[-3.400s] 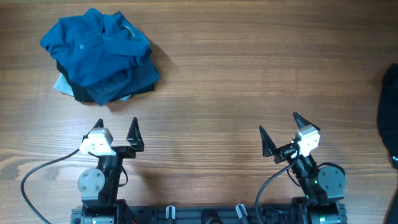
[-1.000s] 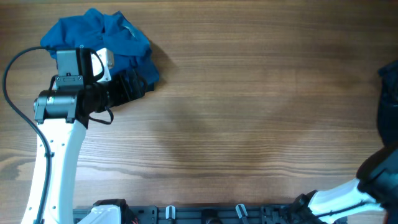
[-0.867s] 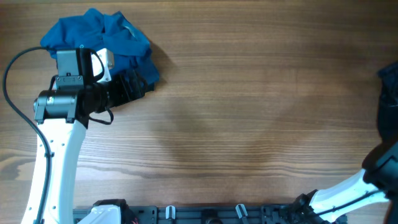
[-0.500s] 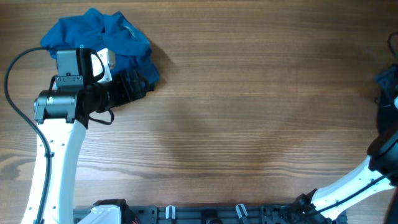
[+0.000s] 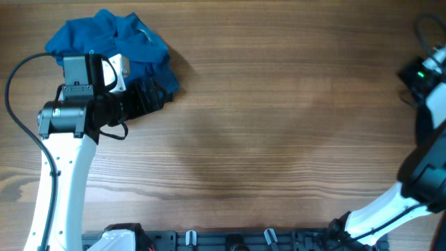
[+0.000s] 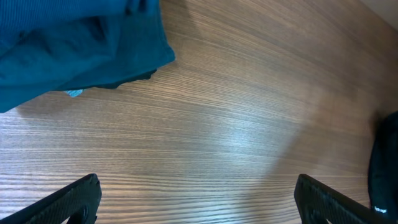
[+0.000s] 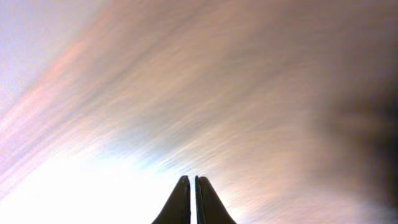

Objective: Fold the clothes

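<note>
Clothes [image 5: 159, 78] sit in a crumpled heap, teal-blue polo [image 5: 129, 38] on top.

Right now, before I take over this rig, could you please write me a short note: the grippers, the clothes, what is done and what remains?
Left gripper: open, empty, hovering over the table at the near edge of the pile of clothes.
Right gripper: shut, with nothing seen between its fingers. Its view is blurred.
Clothes: one crumpled heap at the far left of the table, with the teal-blue polo on top.
Done: one dark garment is folded, at the right edge of the table.
Left: pull out one garment, lay it flat, fold it, then do the others.
</note>
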`<state>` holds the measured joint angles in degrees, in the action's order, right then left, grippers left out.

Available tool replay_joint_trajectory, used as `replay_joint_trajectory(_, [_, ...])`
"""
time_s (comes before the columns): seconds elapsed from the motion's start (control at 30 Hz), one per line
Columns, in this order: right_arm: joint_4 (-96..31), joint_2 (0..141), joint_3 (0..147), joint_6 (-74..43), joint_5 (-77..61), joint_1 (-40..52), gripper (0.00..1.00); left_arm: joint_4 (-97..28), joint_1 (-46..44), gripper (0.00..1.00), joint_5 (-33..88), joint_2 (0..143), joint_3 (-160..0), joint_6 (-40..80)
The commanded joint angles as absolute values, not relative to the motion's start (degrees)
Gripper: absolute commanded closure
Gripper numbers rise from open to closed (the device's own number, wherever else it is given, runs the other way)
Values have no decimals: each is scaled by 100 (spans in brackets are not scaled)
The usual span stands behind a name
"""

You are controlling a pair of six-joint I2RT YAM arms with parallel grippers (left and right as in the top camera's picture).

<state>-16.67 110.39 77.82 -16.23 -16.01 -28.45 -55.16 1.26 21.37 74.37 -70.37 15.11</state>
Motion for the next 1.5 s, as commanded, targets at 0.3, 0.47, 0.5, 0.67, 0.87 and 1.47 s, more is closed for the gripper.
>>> replay_joint_trajectory(0.3, [-2547,10777,7874,-2051,-659,207,95,-5743,163,0,2246,7046,-7161,1216])
replay_joint_trajectory(0.47, [-2908,10744,7876,-2290,-156,-797,45,-5896,163,0,2246,6952,-7159,1216])
replay_joint_trajectory(0.5, [-2967,10746,7876,-2318,-102,-1066,38,-5902,163,0,2248,6954,-7159,1216])
replay_joint_trajectory(0.67, [-2864,10753,7874,-2561,-314,-3157,33,-5852,161,0,2248,6954,-7159,1219])
replay_joint_trajectory(0.87, [-2045,10989,7867,-1448,-580,-4108,19,-5747,161,0,2248,6954,-7159,1221])
replay_joint_trajectory(1.47, [-1806,12468,7863,-1269,-1037,-3900,95,-5728,161,0,2346,6954,-7159,1247])
